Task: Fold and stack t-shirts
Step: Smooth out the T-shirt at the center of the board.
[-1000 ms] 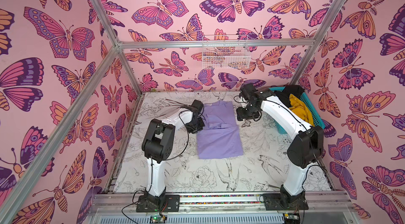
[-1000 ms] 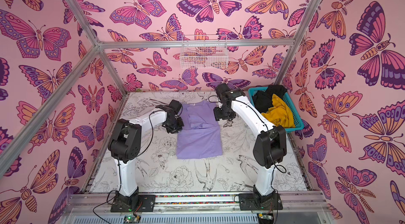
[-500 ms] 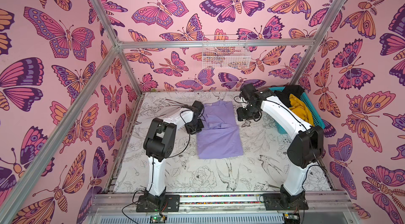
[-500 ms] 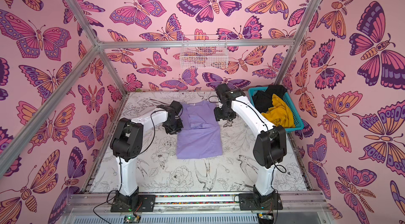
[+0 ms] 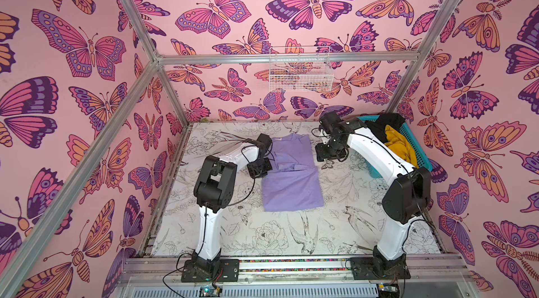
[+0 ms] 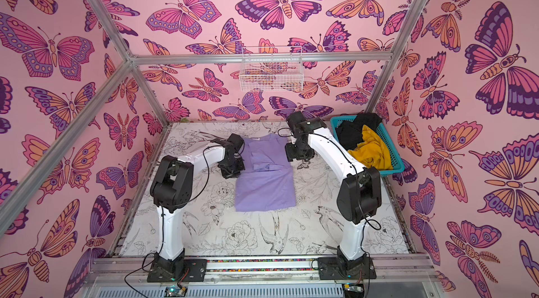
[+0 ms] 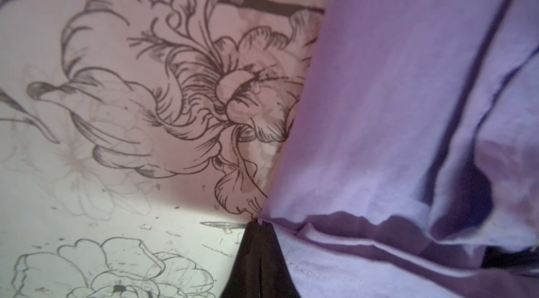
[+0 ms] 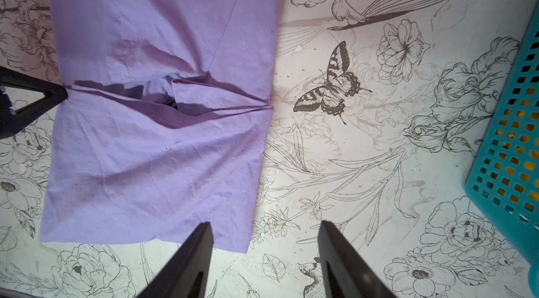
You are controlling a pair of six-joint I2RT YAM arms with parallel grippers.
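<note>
The lavender t-shirt (image 5: 291,185) (image 6: 264,188) lies on the table with its sides and sleeves folded in, neck toward the back wall. My left gripper (image 5: 261,169) (image 7: 259,223) is down at the shirt's left edge, at the crease below the folded sleeve. Its fingers are shut on that edge of the lavender cloth (image 7: 393,107). My right gripper (image 5: 331,155) (image 8: 264,225) hovers open and holds nothing. It is over the table just off the right edge of the shirt (image 8: 160,150). The mustard-yellow t-shirt (image 6: 370,150) and the black t-shirt (image 6: 353,133) lie crumpled in the basket.
The teal lattice basket (image 5: 414,147) (image 8: 507,150) stands at the back right, close behind my right arm. A white wire basket (image 5: 300,71) hangs on the back wall. Flower-printed table shows in front of the shirt and to both sides.
My left gripper's fingers have closed on the shirt's left edge. The right arm and the shirt have hardly moved.
</note>
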